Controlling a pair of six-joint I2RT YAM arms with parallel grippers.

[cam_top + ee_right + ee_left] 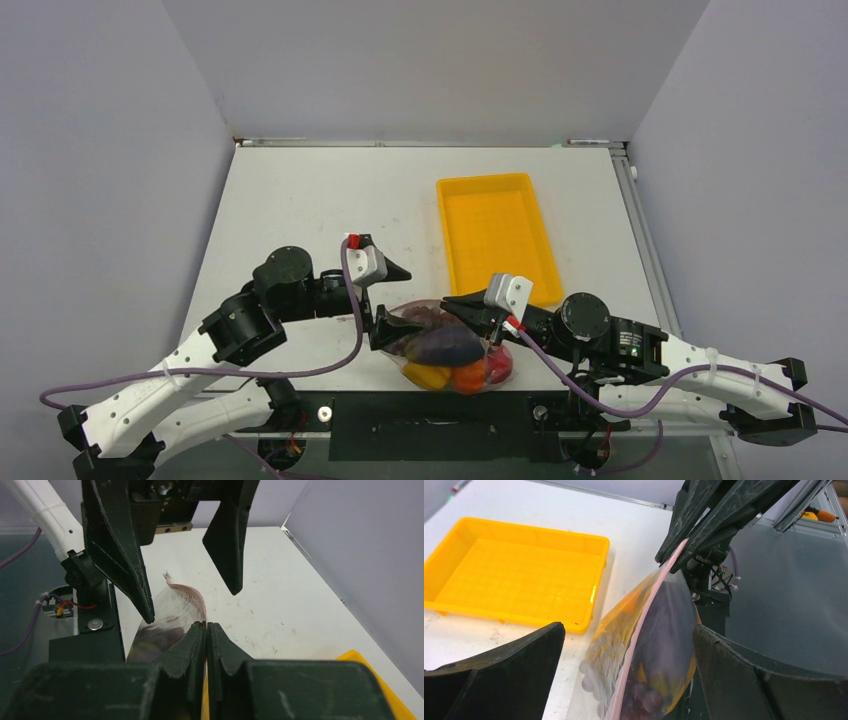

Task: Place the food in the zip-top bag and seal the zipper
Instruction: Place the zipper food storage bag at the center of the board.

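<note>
Clear zip-top bag (452, 352) at the table's (300, 200) near edge, food (440, 350) packed inside, eggplant (445, 343), peppers (427, 376), tomato (497, 368), pink zipper (642, 627) pinched in clamped right gripper (206, 626), left gripper (393, 303) spread wide astride the bag, yellow tray (495, 235) beyond.

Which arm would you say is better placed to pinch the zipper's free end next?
Probably the left: the left gripper is open astride that end of the zipper, while the right gripper is shut on its other end.

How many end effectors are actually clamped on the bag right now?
1. The right end effector is shut on the zipper of the zip-top bag; the left end effector is open, straddling the bag.
</note>
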